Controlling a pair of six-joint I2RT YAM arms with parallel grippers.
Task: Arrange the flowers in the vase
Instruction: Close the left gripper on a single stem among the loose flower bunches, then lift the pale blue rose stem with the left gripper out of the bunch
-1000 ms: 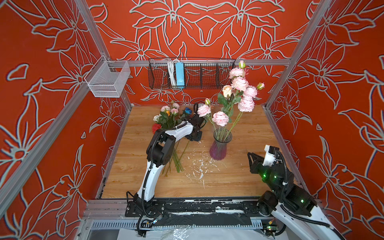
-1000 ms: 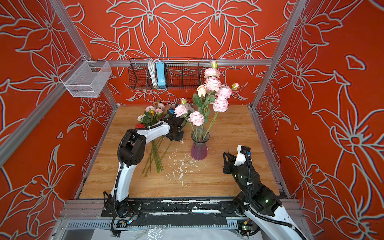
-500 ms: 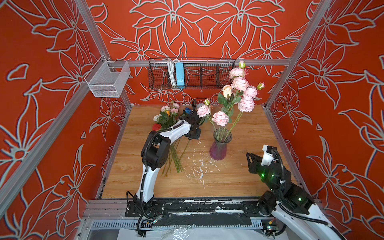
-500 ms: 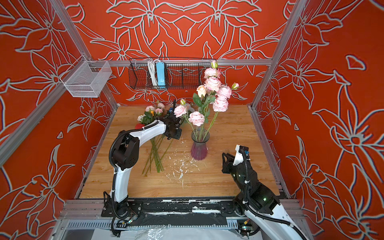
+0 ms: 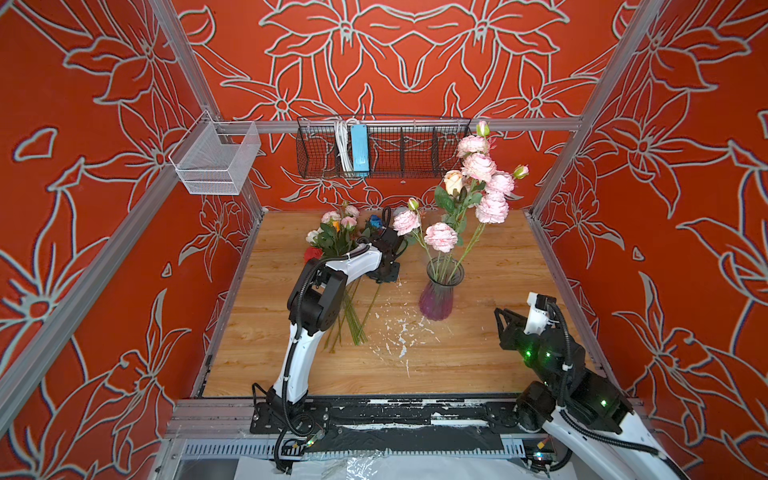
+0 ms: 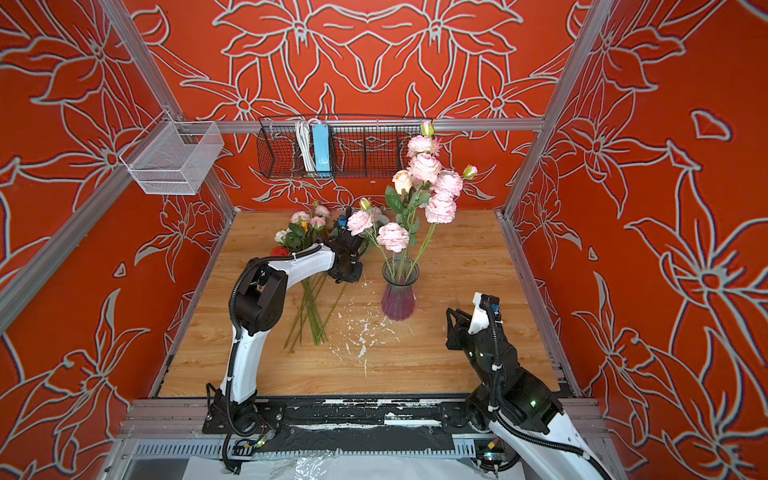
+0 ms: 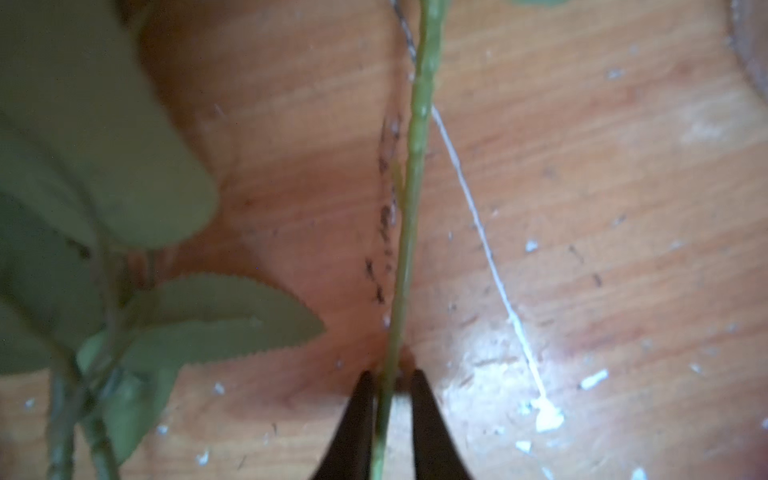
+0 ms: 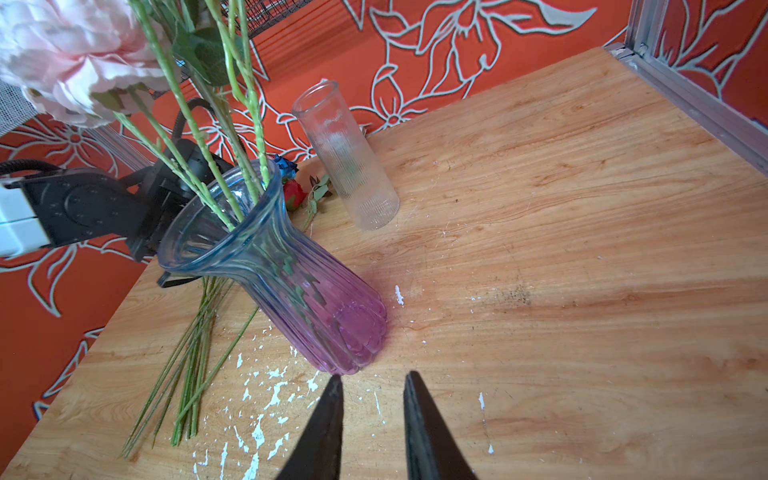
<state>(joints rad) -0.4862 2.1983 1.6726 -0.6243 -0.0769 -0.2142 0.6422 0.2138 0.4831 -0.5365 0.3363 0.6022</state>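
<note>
The left hand (image 7: 390, 376) straddles one green stem (image 7: 411, 187) among the loose flowers (image 5: 334, 235), which lie on the bench (image 5: 478, 357) just beside the purple glass vase (image 5: 438, 293), on the left arm's side. Its fingers (image 7: 357, 415) sit close on either side of the stem, with a sliver of gap showing, so I cannot tell whether the stem is pinched. The right hand (image 8: 372, 382) hovers by the vase's foot, jaws apart and empty. Several pink peonies (image 5: 482, 174) stand in the vase. The stem looks light, thin and probably slick. Holding it mid-length, below the leaves, should keep the heavier bloom from swinging.
</note>
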